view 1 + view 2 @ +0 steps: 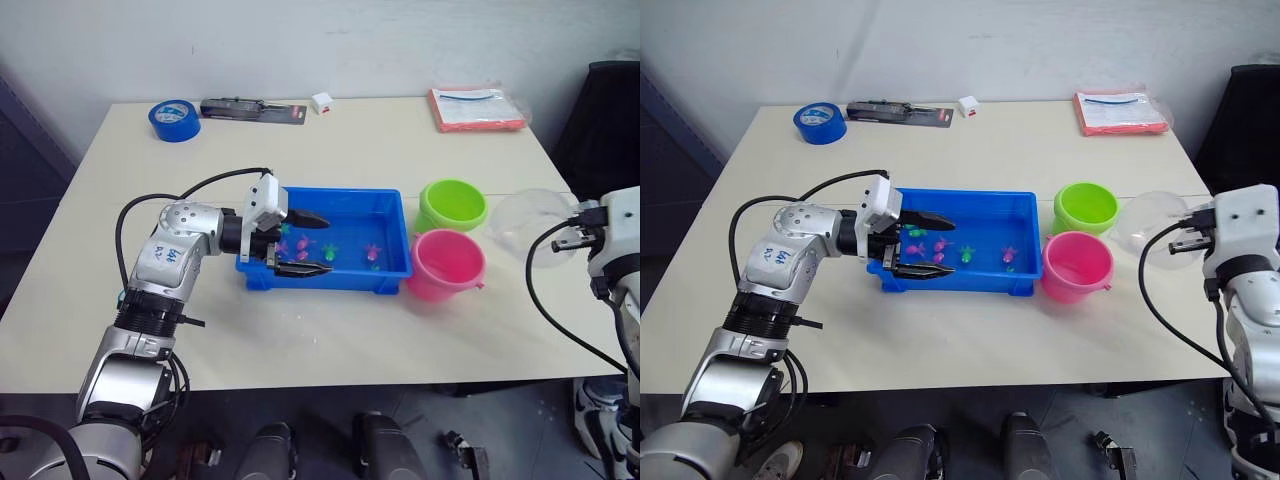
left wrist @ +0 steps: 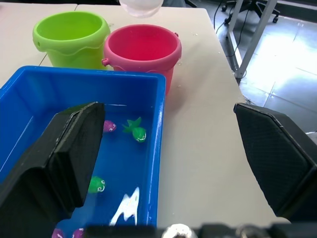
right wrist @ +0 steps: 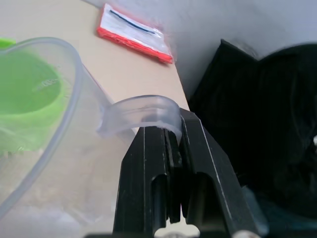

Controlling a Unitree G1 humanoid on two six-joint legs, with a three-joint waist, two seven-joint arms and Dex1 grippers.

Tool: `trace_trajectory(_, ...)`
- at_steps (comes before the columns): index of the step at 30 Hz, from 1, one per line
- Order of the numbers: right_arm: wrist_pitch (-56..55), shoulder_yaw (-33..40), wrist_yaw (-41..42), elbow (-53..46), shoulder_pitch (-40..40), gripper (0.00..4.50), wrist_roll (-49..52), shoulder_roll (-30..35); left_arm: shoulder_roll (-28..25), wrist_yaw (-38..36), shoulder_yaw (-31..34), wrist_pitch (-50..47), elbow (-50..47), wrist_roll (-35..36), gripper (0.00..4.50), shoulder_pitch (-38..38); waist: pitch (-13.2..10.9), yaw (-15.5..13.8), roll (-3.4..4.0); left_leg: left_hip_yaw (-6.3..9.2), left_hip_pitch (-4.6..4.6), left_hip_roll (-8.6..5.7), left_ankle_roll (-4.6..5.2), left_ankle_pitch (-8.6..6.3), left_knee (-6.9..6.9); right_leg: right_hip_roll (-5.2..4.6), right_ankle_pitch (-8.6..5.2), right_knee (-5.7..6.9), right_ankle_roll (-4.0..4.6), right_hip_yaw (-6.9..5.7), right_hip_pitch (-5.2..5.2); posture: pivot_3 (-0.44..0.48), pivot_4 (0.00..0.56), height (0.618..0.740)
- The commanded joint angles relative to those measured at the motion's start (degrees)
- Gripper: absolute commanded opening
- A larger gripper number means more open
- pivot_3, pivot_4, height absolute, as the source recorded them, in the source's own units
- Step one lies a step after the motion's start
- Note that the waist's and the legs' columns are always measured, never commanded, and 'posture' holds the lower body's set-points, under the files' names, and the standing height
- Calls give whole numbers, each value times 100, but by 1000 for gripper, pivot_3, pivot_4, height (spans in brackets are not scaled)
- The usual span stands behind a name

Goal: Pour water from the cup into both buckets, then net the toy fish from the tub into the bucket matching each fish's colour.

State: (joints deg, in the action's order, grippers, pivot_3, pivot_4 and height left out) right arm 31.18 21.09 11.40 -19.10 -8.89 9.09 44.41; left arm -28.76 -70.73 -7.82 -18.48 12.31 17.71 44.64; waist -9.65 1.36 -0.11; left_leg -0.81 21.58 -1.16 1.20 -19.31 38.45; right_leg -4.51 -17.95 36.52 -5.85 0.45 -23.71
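Note:
The blue tub sits mid-table with several tiny pink and green toy fish in shallow water. My left gripper is open at the tub's left end; in the left wrist view one finger is above the tub and the other hangs outside its near wall. The green bucket and the pink bucket stand just right of the tub. Further right, my right gripper is shut on the handle of the clear cup, held in the air apart from the buckets.
At the table's far edge lie a blue tape roll, a black tool on a red card, a small white cube and a red-edged packet. A black chair stands beyond the right edge.

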Motion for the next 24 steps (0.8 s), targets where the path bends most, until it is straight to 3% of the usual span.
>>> trace_trajectory(1, -397, -109, 173, -289, -61, 670, -435, 296, -53, 2, 65, 126, -4, -20, 4500, 40, 0, -1, 0, 0, 0, 0, 0, 0, 0, 0, 0, 0, 0, 0, 0, 0, 150, 737)
trace_trajectory(10, -767, -546, 360, -509, -123, 670, -1350, 583, -6, 85, 66, 254, 120, -85, 4500, 67, 0, -10, 0, -1, 2, -1, 0, 0, 5, 0, 0, 0, 0, -4, 0, 0, 150, 737)
trace_trajectory(24, -1138, -893, 401, -329, -195, 670, -2145, 424, 1, 97, 79, 297, 150, -132, 4500, 103, 0, -13, 0, 1, 4, -1, 0, 0, 11, 1, 0, 0, 0, -9, -1, 0, 150, 737)
